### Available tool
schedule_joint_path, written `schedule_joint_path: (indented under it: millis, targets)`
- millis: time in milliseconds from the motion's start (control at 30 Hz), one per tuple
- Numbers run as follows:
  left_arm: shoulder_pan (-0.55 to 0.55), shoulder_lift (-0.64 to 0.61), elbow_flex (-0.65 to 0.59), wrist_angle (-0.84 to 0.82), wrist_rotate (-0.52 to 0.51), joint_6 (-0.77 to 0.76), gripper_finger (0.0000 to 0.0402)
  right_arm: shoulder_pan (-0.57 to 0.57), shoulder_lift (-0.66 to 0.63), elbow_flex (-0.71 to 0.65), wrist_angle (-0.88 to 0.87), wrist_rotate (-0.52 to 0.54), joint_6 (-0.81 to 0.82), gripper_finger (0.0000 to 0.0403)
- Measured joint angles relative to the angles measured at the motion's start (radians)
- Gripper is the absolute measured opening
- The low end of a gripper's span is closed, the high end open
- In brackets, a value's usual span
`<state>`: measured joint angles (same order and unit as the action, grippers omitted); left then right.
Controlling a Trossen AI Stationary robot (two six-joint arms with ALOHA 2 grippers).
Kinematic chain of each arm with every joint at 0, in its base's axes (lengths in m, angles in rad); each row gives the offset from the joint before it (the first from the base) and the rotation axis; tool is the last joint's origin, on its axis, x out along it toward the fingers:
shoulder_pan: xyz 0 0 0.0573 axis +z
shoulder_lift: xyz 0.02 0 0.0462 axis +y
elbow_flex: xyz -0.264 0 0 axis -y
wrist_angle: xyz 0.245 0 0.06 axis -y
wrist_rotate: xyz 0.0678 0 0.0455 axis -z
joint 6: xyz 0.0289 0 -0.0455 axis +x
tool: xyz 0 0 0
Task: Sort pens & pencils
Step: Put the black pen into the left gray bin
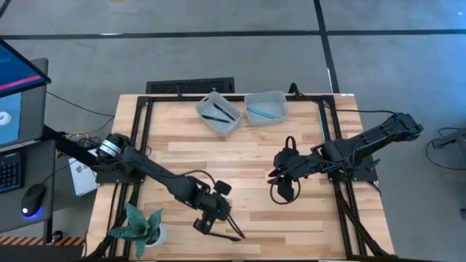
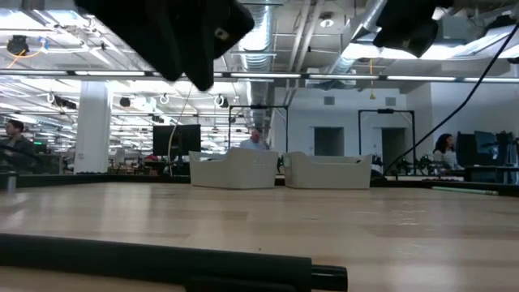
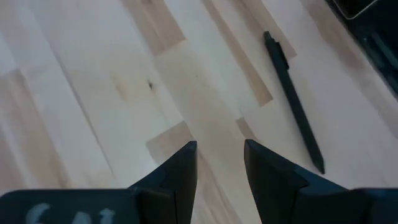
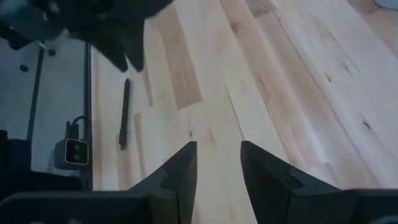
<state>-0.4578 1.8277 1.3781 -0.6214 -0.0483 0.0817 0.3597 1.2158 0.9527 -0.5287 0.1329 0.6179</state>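
Black and slim, the last loose pen [image 3: 292, 99] lies flat on the wooden table [image 1: 255, 156] near its front edge, just beside my left gripper [image 3: 219, 155], whose fingers stand narrowly apart with nothing between them. To take it well, I judge I should shift sideways until the pen sits centred in the gap, turn the fingers across its length, then lower and close. Two black sticks already rest in the left bin [image 1: 218, 113] and teal ones in the right bin [image 1: 266, 108] at the far edge. My right gripper [image 4: 217, 163] waits mid-table, narrowly parted and empty.
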Motion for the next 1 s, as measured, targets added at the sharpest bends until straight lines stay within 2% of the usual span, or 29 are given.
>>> schedule_joint_path:
  millis: [267, 467, 1000]
  targets:
    - [-0.044, 0.084, 0.0, 0.04, 0.028, 0.002, 0.0124, -0.001, 0.0, 0.0, 0.006, 0.0, 0.004, 0.0142]
    - [-0.072, 0.091, 0.002, 0.116, 0.045, -0.002, 0.0124, -0.001, 0.0, 0.0, 0.006, 0.0, 0.003, 0.0142]
    - [-0.091, 0.113, 0.002, 0.181, 0.185, -0.244, 0.0124, -0.001, 0.0, 0.0, 0.006, 0.0, 0.003, 0.0146]
